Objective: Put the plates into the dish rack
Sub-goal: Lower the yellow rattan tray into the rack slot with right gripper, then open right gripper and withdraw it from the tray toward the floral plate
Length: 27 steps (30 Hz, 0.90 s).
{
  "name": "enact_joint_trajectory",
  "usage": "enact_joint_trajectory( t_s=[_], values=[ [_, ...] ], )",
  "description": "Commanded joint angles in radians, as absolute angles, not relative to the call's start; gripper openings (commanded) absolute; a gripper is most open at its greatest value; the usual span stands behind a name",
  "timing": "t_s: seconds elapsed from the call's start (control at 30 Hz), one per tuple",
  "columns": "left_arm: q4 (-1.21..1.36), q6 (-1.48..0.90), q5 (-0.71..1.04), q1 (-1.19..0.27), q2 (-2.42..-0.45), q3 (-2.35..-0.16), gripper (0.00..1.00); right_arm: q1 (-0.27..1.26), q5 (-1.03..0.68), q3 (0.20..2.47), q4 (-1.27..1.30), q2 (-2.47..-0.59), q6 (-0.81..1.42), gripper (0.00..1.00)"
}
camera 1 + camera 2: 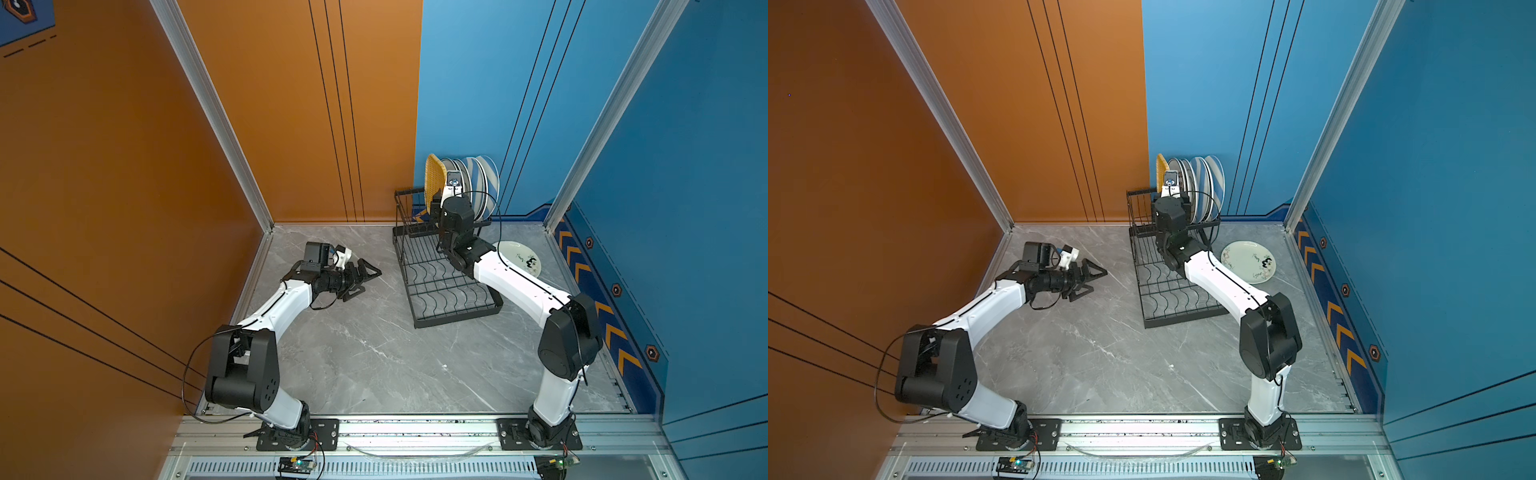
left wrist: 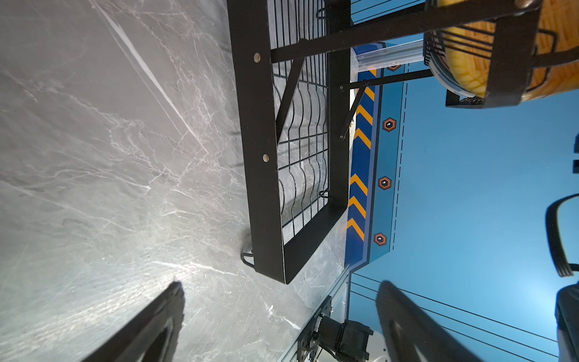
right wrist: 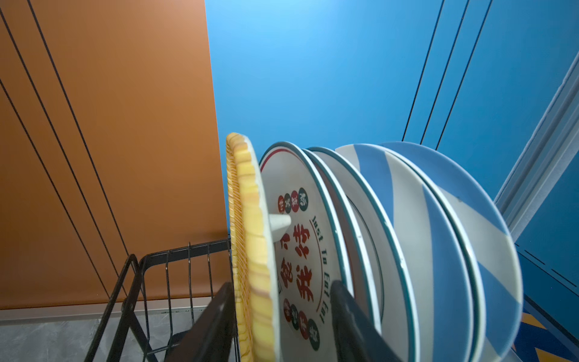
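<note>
1. The dish rack (image 1: 451, 291) stood at the back right of the grey marble tabletop (image 1: 365, 357), with its raised upper shelf nearest the blue wall (image 1: 465, 83).
2. Plates stood on edge in a row on that upper shelf. The yellow woven plate (image 3: 247, 235) was at the left end, and next to it was the white plate with red characters (image 3: 297, 250). Then came a green-rimmed white plate (image 3: 363, 213), and the blue-and-cream striped plates (image 3: 407, 219) leaned at the right end. The exact count could not be told.
3. The right gripper (image 3: 283, 285) was up at the shelf with its jaws apart, one finger on each side of the yellow woven plate's edge. One finger sat close against the woven face, though contact could not be told. The other stood clear of the plate with a gap.
4. A floral-rimmed white plate (image 1: 1246, 259) lay flat on the tabletop just to the right of the rack.
5. The left gripper (image 1: 365, 282) hung low over the tabletop, left of the rack and apart from it. Its jaws were spread wide and held nothing, and its tips pointed toward the rack.
</note>
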<state>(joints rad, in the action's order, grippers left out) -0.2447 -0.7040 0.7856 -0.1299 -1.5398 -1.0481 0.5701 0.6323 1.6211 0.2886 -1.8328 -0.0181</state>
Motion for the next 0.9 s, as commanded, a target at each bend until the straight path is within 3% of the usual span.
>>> enact_joint_trajectory(
  t_s=[0.0,0.87],
  values=[
    [-0.231,-0.705,0.800,-0.119,-1.549,-1.037,0.97,0.554,0.663,1.599,0.268,-1.778,0.000,0.55],
    [-0.214,-0.715,0.795,-0.134,-1.555,-1.042,0.97,0.569,0.629,1.485,0.131,-1.579,0.124,0.70]
  ],
)
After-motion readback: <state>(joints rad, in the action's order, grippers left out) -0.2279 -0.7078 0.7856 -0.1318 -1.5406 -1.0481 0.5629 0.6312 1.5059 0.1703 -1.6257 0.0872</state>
